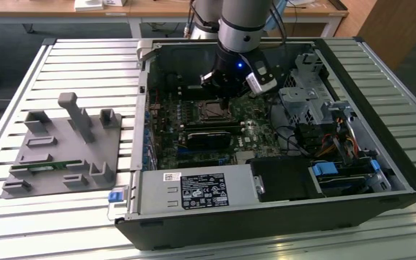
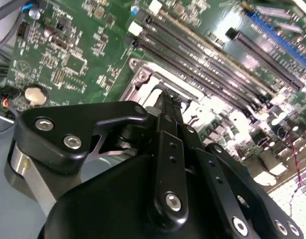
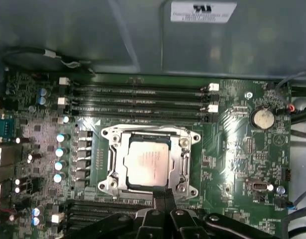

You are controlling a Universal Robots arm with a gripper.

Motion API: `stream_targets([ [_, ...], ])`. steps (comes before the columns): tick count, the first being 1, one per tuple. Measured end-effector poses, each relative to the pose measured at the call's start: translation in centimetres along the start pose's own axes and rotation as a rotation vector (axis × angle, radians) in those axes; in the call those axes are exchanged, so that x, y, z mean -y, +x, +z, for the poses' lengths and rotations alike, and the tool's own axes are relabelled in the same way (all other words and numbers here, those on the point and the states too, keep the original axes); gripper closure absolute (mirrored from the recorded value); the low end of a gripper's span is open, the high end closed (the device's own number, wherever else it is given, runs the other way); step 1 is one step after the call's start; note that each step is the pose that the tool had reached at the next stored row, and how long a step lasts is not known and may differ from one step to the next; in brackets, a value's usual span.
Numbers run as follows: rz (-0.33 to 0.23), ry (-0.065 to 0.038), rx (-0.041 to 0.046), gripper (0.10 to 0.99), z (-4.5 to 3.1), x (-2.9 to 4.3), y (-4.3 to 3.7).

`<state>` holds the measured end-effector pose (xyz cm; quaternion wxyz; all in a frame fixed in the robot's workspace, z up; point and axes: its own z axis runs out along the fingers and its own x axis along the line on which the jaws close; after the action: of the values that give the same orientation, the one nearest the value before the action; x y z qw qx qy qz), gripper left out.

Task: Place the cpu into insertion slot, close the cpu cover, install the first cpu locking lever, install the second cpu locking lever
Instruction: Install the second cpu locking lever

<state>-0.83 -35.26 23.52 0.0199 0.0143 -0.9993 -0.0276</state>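
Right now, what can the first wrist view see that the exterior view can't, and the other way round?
The first wrist view alone shows the cpu seated in the insertion slot, the silver cpu cover framing it, and a round coin battery. The exterior view alone shows the whole computer case, a grey fixture tray and the slatted table. Both show the green motherboard and the end effector near the slot.

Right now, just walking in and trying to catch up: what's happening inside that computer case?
A robot arm reaches down into the open computer case, with its gripper at the edge of the insertion slot on the green motherboard. In the first wrist view, the cpu lies in the slot and the cpu cover lies down around it, its silvery face showing through the window. The gripper's fingers are together and hold nothing.
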Motion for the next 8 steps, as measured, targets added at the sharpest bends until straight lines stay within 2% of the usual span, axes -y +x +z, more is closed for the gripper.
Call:
stream_targets([
  [6, 0.0, -0.001, -0.0015, 0.98, 0.11, 0.87, 0.02],
  [8, -0.001, -0.001, -0.0016, 0.98, 0.14, 1.04, 0.26],
])
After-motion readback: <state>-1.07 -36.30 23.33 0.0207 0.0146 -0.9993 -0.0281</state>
